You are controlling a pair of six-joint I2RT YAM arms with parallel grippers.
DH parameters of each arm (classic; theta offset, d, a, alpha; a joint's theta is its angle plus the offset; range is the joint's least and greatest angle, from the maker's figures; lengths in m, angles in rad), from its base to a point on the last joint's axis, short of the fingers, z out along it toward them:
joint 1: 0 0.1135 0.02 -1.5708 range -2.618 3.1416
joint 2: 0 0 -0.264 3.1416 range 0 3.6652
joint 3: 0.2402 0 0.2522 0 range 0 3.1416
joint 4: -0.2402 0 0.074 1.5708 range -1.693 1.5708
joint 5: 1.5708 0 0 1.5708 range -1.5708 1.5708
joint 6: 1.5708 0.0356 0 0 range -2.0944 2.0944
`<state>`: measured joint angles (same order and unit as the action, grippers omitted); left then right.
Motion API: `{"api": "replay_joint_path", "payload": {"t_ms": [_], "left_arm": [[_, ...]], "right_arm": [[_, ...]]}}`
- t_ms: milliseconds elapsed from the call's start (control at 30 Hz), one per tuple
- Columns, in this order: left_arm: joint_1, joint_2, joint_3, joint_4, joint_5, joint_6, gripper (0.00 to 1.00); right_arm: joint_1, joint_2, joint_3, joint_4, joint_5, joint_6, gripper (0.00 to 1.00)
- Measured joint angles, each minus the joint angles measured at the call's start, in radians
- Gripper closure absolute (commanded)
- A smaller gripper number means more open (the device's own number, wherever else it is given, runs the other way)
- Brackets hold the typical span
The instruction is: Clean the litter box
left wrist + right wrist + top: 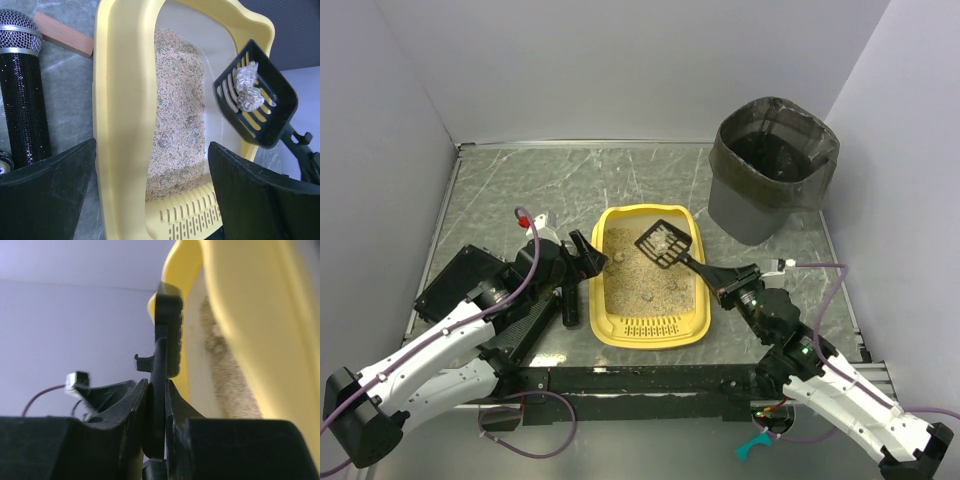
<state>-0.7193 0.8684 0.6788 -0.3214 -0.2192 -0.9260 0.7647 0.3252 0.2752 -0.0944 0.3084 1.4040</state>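
The yellow litter box (597, 292) lies mid-table with beige litter (635, 275) in it and its slotted grille (650, 327) at the near end. My right gripper (728, 281) is shut on the handle of a black slotted scoop (665, 243). The scoop hangs over the box's far right corner and carries two grey clumps (247, 87). In the right wrist view the scoop handle (160, 360) is pinched between the fingers of the right gripper (156, 385). My left gripper (151, 146) is open, its fingers straddling the box's left rim (117, 150) without touching it.
A dark grey bin (772, 165) with a bag liner stands at the back right. A black microphone (22, 100) and a wooden block (62, 34) lie left of the box. A flat black object (455, 280) sits at the far left. Grey walls enclose the table.
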Motion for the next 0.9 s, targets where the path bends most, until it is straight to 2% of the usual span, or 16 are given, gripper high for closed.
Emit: {"api": "replay_joint_path", "payload": {"t_ms": [67,200,400,733,833,900], "left_arm": [[0.000,0.000,0.000,0.001,0.000,0.000,0.03],[0.000,-0.001,-0.003,0.001,-0.004,0.000,0.03],[0.000,-0.002,-0.003,-0.010,-0.014,0.004,0.03],[0.000,-0.031,-0.010,-0.013,-0.016,0.005,0.03],[0.000,-0.026,-0.010,-0.013,-0.016,0.008,0.03],[0.000,-0.022,-0.010,-0.013,-0.016,0.008,0.03]], "right_arm": [[0.000,-0.007,0.046,-0.076,0.029,-0.009,1.00],[-0.003,-0.020,0.047,-0.004,0.011,-0.044,1.00],[-0.003,0.028,0.079,-0.034,-0.006,-0.098,1.00],[-0.003,0.013,0.086,-0.045,-0.006,-0.139,1.00],[-0.003,0.007,0.101,-0.093,0.009,-0.142,1.00],[-0.005,-0.001,0.089,-0.054,-0.002,-0.144,1.00]]}}
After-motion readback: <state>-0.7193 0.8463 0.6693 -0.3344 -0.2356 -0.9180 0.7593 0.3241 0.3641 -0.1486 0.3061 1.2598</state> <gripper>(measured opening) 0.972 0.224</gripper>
